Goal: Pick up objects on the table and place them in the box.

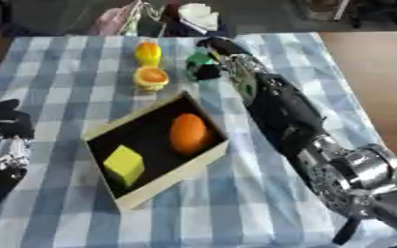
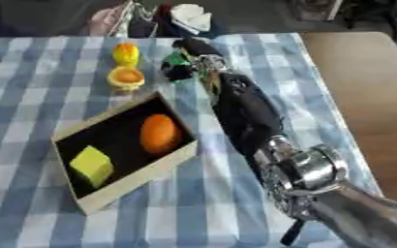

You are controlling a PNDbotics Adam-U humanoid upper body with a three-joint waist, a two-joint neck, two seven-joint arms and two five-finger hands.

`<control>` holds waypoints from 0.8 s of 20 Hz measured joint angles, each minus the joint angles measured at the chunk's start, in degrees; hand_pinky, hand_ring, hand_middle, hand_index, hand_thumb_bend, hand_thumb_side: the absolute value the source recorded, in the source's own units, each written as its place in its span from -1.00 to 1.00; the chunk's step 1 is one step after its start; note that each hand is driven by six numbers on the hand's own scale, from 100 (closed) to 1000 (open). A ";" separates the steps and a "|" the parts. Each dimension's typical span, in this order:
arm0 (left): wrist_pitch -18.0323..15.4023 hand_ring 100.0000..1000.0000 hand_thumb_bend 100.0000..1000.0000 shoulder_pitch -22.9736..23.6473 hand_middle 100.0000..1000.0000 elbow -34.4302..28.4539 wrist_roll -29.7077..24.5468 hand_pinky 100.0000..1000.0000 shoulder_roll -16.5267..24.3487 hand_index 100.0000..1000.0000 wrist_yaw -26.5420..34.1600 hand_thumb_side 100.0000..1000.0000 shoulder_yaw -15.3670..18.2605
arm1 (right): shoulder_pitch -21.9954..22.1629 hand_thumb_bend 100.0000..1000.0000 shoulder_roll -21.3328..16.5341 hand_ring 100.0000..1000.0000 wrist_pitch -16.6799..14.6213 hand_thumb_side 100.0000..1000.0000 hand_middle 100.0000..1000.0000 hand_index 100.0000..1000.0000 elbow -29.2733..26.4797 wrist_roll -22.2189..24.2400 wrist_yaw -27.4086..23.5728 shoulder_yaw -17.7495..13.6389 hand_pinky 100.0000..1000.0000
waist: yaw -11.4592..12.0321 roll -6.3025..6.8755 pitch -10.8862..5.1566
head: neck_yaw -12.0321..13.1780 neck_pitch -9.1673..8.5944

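Note:
A shallow box [image 1: 204, 162] with a black inside lies askew on the checked cloth; in it are an orange egg-shaped thing [image 1: 188, 132] and a yellow block [image 1: 124, 164]. Beyond it stand a yellow-orange toy [image 1: 147, 52] and a small yellow cup with an orange top [image 1: 151, 77]. My right arm reaches far across the table. Its right hand [image 1: 208, 65] has its fingers open at a green object [image 1: 198, 59] just right of the cup. My left hand [image 1: 7, 125] rests at the left edge, dark, with its fingers hard to make out.
The blue-and-white checked cloth [image 1: 66, 97] covers most of the table; bare wood [image 2: 363, 87] shows on the right. Past the far edge lie a white thing [image 1: 198, 15] and pinkish material [image 1: 117, 19].

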 measured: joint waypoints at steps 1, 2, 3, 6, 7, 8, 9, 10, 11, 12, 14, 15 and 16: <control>0.01 0.06 -0.77 0.00 0.12 0.00 -0.03 0.27 -0.01 0.56 -0.01 -0.01 0.00 | 0.16 -1.00 0.00 0.81 0.11 0.17 0.83 0.92 0.18 0.12 0.43 0.01 0.81 | 0.03 0.00 0.01 | -0.04 0.00; 0.01 0.06 -0.77 0.00 0.12 0.00 -0.04 0.27 -0.01 0.56 -0.02 -0.01 0.00 | 0.18 -1.00 0.00 0.81 0.14 0.15 0.82 0.92 0.39 0.25 0.90 0.02 0.80 | 0.06 0.00 0.02 | -0.07 0.00; 0.02 0.06 -0.77 0.00 0.12 0.00 -0.06 0.27 -0.02 0.56 -0.03 0.00 0.00 | 0.18 -1.00 0.00 0.80 0.20 0.12 0.80 0.92 0.57 0.42 1.44 0.02 0.79 | 0.10 0.00 0.04 | -0.12 0.00; 0.06 0.06 -0.77 -0.01 0.12 0.00 -0.18 0.27 -0.03 0.56 -0.06 0.00 -0.02 | 0.29 -1.00 0.00 0.74 0.26 -0.12 0.68 0.90 0.74 0.66 2.54 0.02 0.75 | 0.15 0.00 0.11 | -0.23 0.00; 0.06 0.06 -0.77 -0.01 0.12 0.00 -0.25 0.27 -0.06 0.56 -0.07 0.00 -0.03 | 0.35 -1.00 0.01 0.71 0.32 -0.24 0.62 0.88 0.74 0.59 2.91 0.02 0.72 | 0.17 0.00 0.11 | -0.24 0.00; 0.06 0.06 -0.77 -0.01 0.12 0.00 -0.29 0.27 -0.16 0.56 -0.08 0.00 -0.04 | 0.37 -1.00 0.01 0.66 0.36 -0.36 0.55 0.86 0.71 0.37 3.24 0.01 0.70 | 0.18 0.00 0.11 | -0.25 0.00; 0.09 0.06 -0.77 -0.01 0.12 0.00 -0.33 0.27 -0.31 0.56 -0.08 0.00 -0.07 | 0.38 -1.00 0.01 0.64 0.48 -0.45 0.50 0.83 0.67 -0.04 3.58 0.00 0.69 | 0.19 0.00 0.12 | -0.27 0.00; 0.13 0.06 -0.77 -0.01 0.12 0.01 -0.37 0.27 -0.46 0.56 -0.08 0.00 -0.11 | 0.44 -1.00 0.03 0.61 0.59 -0.55 0.44 0.81 0.64 -0.59 3.81 -0.01 0.67 | 0.22 0.00 0.12 | -0.28 0.00; 0.14 0.06 -0.77 -0.01 0.12 0.01 -0.38 0.27 -0.47 0.56 -0.08 0.00 -0.18 | 0.52 -1.00 0.07 0.60 0.71 -0.57 0.43 0.80 0.54 -1.34 4.11 -0.02 0.67 | 0.25 0.00 0.12 | -0.30 0.00; 0.14 0.06 -0.77 -0.01 0.12 0.02 -0.38 0.27 -0.47 0.56 -0.09 0.01 -0.21 | 0.66 -1.00 0.13 0.54 0.87 -0.86 0.30 0.74 0.38 -2.23 4.33 -0.04 0.64 | 0.26 0.00 0.12 | -0.31 0.00; 0.15 0.06 -0.77 -0.01 0.12 0.05 -0.39 0.27 -0.48 0.56 -0.09 0.01 -0.30 | 0.87 -1.00 0.47 0.49 1.40 -0.93 0.18 0.67 0.08 -4.56 4.88 -0.25 0.61 | 0.30 0.00 0.12 | -0.39 0.00; 0.15 0.06 -0.77 -0.01 0.12 0.11 -0.39 0.27 -0.48 0.56 -0.09 0.01 -0.31 | 1.08 -1.00 0.57 0.47 1.67 -0.94 0.14 0.64 -0.06 -5.97 5.14 -0.33 0.61 | 0.34 0.00 0.12 | -0.47 0.00; 0.16 0.06 -0.78 -0.01 0.12 0.16 -0.40 0.27 -0.48 0.56 -0.09 0.01 -0.31 | 1.24 -1.00 0.60 0.42 1.88 -0.96 0.06 0.55 -0.13 -7.29 5.29 -0.34 0.58 | 0.35 0.00 0.12 | -0.51 0.00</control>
